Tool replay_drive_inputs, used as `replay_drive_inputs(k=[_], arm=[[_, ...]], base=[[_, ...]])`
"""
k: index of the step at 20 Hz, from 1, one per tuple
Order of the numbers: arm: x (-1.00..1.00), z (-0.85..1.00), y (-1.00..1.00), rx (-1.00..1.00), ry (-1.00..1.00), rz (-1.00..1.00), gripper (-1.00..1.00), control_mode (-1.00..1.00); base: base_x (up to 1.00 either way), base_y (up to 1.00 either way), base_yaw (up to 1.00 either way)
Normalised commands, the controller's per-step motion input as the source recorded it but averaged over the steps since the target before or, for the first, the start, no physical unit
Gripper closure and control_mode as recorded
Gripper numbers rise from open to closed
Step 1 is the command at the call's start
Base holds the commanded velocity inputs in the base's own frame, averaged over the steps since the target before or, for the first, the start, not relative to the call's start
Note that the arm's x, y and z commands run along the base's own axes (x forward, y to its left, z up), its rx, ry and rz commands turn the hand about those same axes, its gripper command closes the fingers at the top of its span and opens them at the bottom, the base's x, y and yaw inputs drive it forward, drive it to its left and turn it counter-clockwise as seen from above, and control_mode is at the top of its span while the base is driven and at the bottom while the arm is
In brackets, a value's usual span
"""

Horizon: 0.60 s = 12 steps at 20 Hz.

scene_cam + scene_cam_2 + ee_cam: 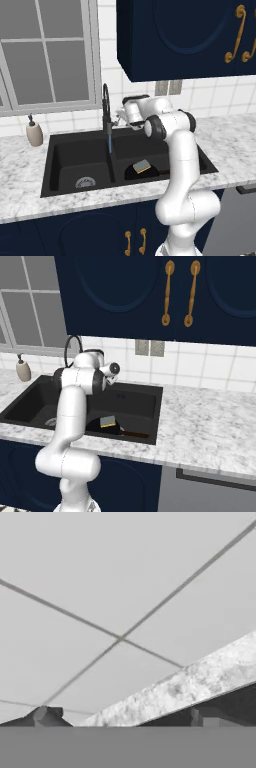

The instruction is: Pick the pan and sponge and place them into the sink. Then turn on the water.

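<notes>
Pan: we judged the round black frying pan (145,173) rigid; grasp handle.
Sponge: yellow block (142,166), soft.
Tool: we couldn't tell its (118,118) opening.

Faucet (106,112) beside end effector (119,117), seemingly.

Left base view: behind-left, facing the sink (60,150) (shared).
Right base view: behind-right, same sink (150,406).
Hand view: near the wall tiles (125,587).

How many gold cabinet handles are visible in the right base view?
2: both gold cabinet handles hang side by side on the dark blue upper cabinet, left one, right one. Lower ones may be hidden.
</notes>
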Motion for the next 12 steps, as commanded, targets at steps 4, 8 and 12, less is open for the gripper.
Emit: replay_drive_inputs(k=[4, 8, 12], arm=[[0.0, 0.06, -1.0, -0.22, 0.16, -0.1, -1.0, -1.0], [-0.23, 0.91, -1.0, -0.39, -0.16, -0.05, -1.0, -1.0], [-0.89, 0.64, -0.99, -0.34, -0.34, -0.05, -1.0, -1.0]], base=[[0.0, 0.0, 0.0], [0.0, 0.0, 0.0], [0.0, 0.0, 0.0]])
